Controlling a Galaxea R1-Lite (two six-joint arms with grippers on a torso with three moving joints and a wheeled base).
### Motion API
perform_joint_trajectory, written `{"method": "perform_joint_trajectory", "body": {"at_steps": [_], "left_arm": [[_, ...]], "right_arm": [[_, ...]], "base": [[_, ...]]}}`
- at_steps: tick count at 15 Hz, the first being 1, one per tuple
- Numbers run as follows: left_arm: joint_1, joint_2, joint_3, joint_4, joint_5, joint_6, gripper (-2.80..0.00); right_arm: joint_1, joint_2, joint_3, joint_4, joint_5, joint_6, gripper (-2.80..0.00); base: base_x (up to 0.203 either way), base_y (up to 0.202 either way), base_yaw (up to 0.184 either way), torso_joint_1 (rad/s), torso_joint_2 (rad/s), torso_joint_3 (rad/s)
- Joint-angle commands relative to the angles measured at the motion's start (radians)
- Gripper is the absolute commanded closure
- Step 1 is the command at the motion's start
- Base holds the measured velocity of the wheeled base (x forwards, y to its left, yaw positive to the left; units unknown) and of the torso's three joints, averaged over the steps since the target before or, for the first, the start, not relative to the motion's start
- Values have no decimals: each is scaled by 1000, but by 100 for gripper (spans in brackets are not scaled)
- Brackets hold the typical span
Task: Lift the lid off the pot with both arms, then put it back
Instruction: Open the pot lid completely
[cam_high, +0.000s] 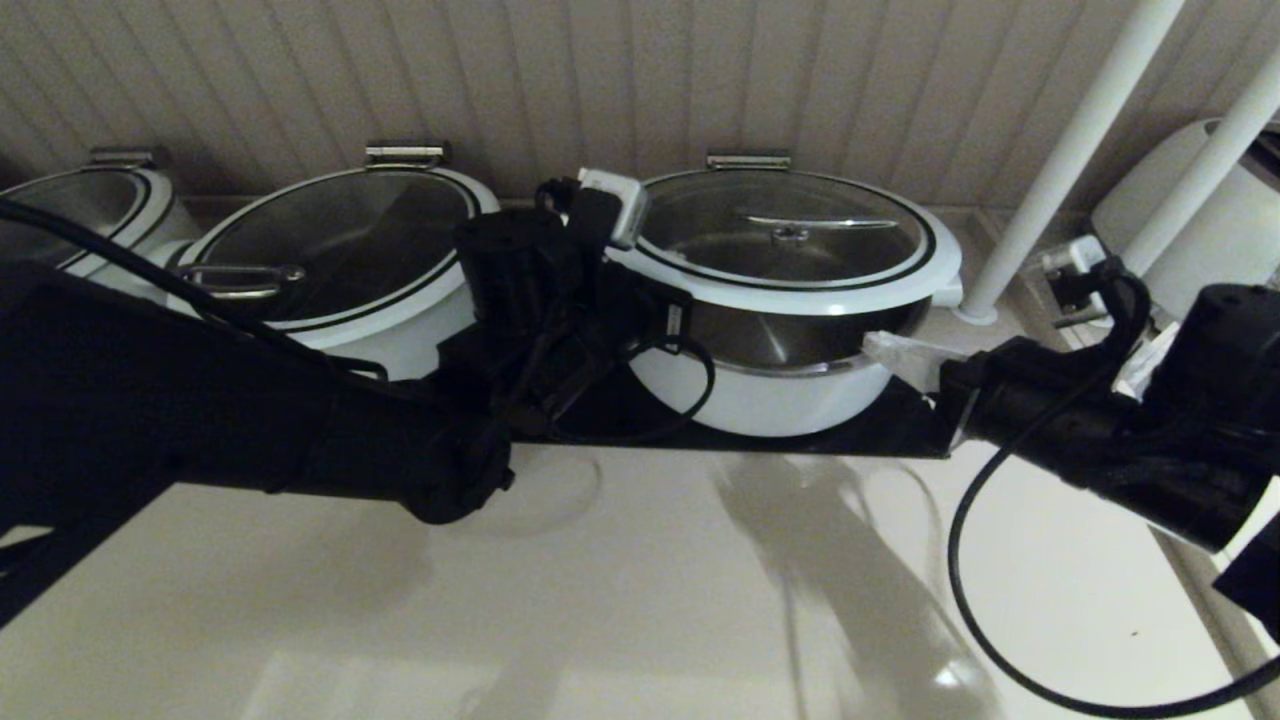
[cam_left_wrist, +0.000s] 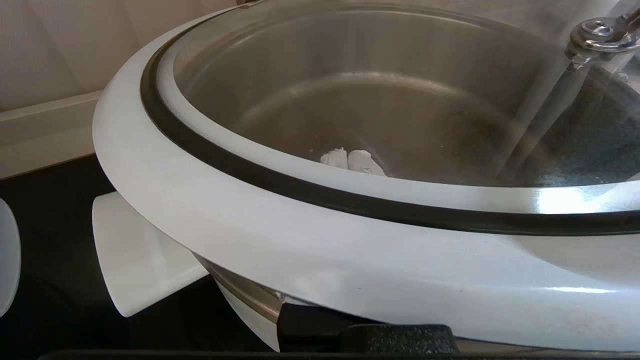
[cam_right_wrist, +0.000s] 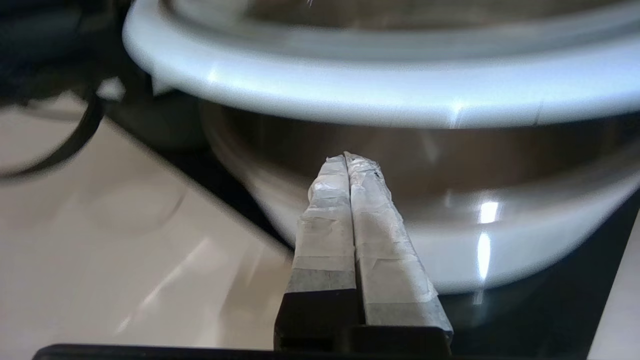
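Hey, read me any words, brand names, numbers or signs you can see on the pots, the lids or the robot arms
There is no readable text in any view.
The lid: plain glass, white rim, black ring, no marking.
The pot: plain white and steel, no brand visible.
The neighbouring pot: no label showing.
The right claw: only blank tape on its fingers.
The left claw: seen through the glass, no marking.

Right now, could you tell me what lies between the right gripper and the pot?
Nothing: in the right wrist view, the shut right gripper points at the pot across a bare gap.
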Motion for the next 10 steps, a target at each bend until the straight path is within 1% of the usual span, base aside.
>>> {"method": "perform_joint_trajectory", "body": {"at_steps": [1, 4, 10], "left_arm": [[-1, 2, 2, -5, 1, 0, 0], [0, 7, 2, -5, 1, 0, 0], [-1, 11, 3, -5, 1, 0, 0]], "right_arm": [[-1, 47, -27, -19, -1, -2, 0], [-5, 46, -49, -19, -3, -2, 0], [-52, 61, -155, -14, -3, -17, 0]], "base": [[0, 0, 0, 0, 0, 0], [0, 0, 0, 0, 0, 0], [0, 0, 0, 0, 0, 0]]}}
